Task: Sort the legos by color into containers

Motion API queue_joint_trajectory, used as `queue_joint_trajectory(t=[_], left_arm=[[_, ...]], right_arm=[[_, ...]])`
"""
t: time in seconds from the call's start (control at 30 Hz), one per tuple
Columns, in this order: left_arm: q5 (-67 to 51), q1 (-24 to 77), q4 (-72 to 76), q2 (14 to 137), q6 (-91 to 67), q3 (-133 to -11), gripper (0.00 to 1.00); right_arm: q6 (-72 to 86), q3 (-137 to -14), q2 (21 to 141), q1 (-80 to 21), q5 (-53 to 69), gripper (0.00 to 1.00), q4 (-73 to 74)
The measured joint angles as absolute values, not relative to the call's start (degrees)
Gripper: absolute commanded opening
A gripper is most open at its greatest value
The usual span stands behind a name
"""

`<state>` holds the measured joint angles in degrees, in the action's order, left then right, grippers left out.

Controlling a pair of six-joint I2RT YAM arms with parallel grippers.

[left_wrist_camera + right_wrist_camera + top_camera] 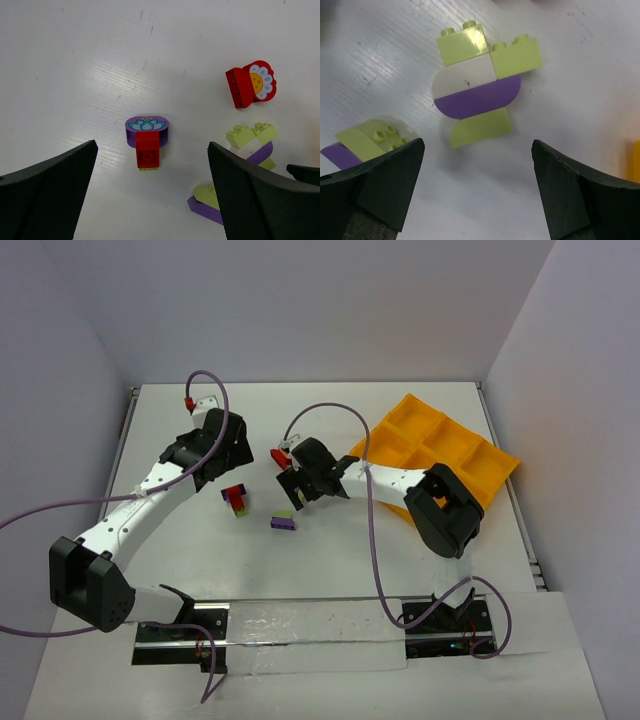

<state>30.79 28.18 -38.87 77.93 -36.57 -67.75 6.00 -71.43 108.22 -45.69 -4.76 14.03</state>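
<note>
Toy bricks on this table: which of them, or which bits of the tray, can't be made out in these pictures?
- Top view: the pale green, white and purple brick clump lies hidden under the right arm's jaws.
- Top view: the right arm's elbow covers the near corner of the orange-yellow plastic tray.
- Right wrist view: a jaw covers part of the curved green-on-purple brick.

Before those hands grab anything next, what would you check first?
1. Right hand open: ok.
2. Green-purple clump centred ahead of it: ok.
3. That clump one colour only: not ok, green and purple stuck together.
4. Left hand open above red-purple clump: ok.
5. Tray compartments in view bare: ok.
6. Hands' height above the table: left high, right low.
</note>
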Motion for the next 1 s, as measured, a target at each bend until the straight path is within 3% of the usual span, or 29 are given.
queue_joint_trajectory(t=[0.23, 0.73, 1.0], left_arm=[[30.8, 28.2, -38.9, 77.9, -36.6, -67.7, 0.99], [30.8, 28.2, -39.1, 77.9, -36.6, -67.7, 0.99], [30.8, 28.2, -39.3, 77.9, -37.1, -67.7, 0.99]], right_arm=[[1.1, -73.7, 110.7, -43.9, -2.0, 0.81, 15.0], [-1.8, -75.9, 114.2, -43.7, 2.4, 0.72, 15.3], [-2.5, -76.1, 114.7, -43.7, 2.4, 0.59, 15.1]])
